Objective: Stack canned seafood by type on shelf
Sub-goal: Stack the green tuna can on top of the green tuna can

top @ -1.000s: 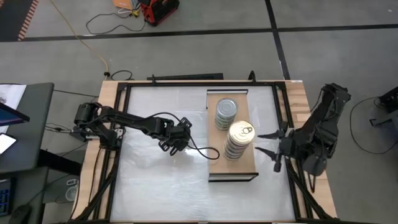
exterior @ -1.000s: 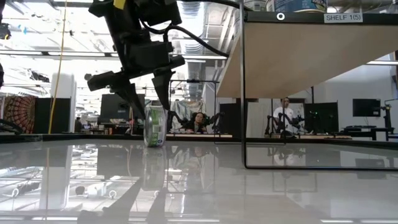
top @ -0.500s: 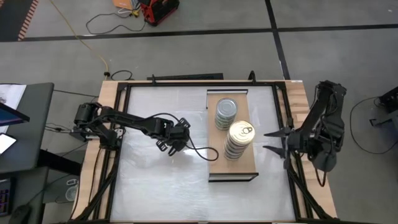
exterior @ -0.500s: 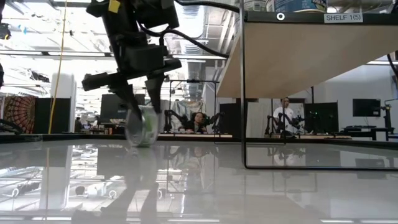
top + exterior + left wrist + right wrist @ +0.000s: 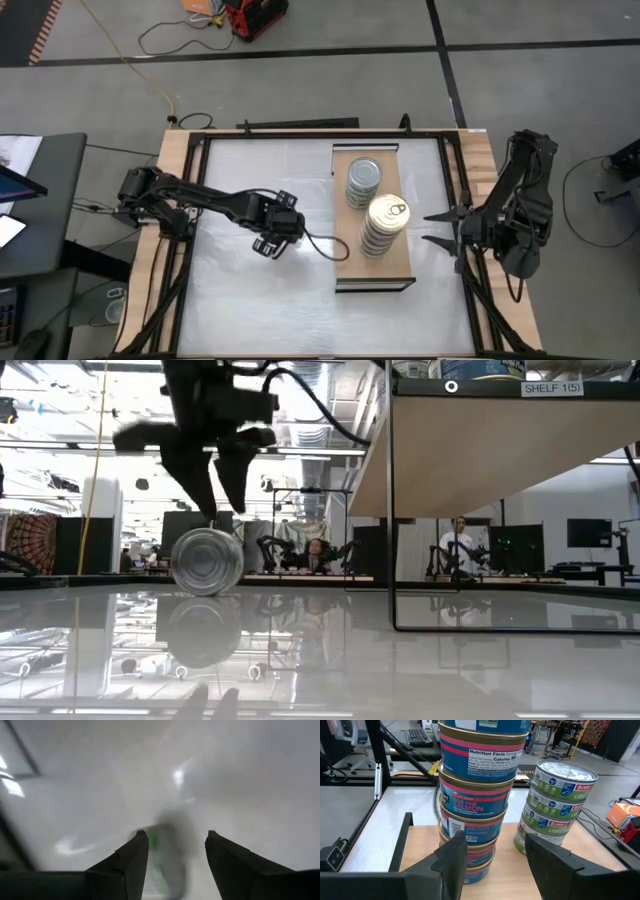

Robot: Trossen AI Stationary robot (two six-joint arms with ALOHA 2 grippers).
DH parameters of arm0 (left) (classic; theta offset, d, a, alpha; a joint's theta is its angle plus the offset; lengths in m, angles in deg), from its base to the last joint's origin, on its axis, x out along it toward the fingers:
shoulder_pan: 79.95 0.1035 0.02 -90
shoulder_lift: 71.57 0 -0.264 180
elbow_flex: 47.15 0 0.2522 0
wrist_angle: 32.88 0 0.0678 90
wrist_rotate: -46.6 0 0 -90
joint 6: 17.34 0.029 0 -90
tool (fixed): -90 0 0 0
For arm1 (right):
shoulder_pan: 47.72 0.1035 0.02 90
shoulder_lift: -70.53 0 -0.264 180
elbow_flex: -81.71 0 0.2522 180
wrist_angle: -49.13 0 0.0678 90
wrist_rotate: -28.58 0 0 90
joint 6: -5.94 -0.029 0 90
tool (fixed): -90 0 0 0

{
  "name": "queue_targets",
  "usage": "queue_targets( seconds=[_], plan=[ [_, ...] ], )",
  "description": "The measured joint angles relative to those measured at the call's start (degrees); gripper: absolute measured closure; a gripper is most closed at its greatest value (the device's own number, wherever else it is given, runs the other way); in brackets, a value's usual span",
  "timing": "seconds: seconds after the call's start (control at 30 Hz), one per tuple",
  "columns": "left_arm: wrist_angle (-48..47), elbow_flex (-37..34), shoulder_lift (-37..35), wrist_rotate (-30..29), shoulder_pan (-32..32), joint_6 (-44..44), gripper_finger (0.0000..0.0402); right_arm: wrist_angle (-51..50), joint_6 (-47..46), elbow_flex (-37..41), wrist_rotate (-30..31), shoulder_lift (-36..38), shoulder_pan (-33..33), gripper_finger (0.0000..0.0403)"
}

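One tin [image 5: 207, 561] lies tipped on its rounded side on the tabletop, a flat round face turned to the near edge. My left gripper [image 5: 220, 512] hangs open just above it; in the left wrist view the blurred tin [image 5: 167, 857] shows below the spread fingers. On the wooden shelf [image 5: 392, 166] stand a gold-lidded stack [image 5: 386, 222] and a silver-lidded stack [image 5: 364, 180]. My right gripper [image 5: 432, 228] waits open and level off the shelf's right edge, facing the salmon stack [image 5: 475, 795] and the green-label stack [image 5: 560, 805].
The shelf board is raised on a thin dark frame [image 5: 391, 510] that stands on the tabletop right of the tin. A black cable [image 5: 325, 247] trails from the left arm toward the shelf. Bare glossy tabletop [image 5: 250, 300] lies toward the near and left sides.
The tin stood on its side between my left gripper's fingers a second ago. It has swung round and still rests on its side, farther toward the table's left. My left gripper has rolled, risen and moved toward the left and near edges, and stands clear above the tin.
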Motion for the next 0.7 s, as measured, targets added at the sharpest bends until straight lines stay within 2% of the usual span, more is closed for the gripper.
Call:
queue_targets(
  seconds=[0.13, 0.23, 0.43, 0.57, 0.7],
  plan=[
    [-4.5, 2.8, -0.9, 9.5, 1.2, -10.5, 0.0218, 0.0, 0.0, 0.0, 0.0, 0.0, 0.0, 0.0177],
    [-5.2, 1.3, -3.1, 12.4, 1.4, -14.7, 0.0222, 0.0, 0.0, 0.0, 0.0, -0.1, 0.0, 0.0177],
    [-0.6, -7.6, -11.4, 10.1, 0.3, -17.9, 0.0225, 0.0, 0.0, 0.0, 0.1, -0.9, 0.0, 0.0177],
    [7.7, -15.7, -20.6, 9.7, 0.9, -22.3, 0.0226, 0.1, 0.0, 0.0, 0.5, -1.0, -0.9, 0.0177],
    [18.5, -26.2, -30.2, 5.0, 2.9, -30.3, 0.0226, 0.1, 0.1, 0.0, 0.6, -1.0, -2.6, 0.0177]
  ],
)
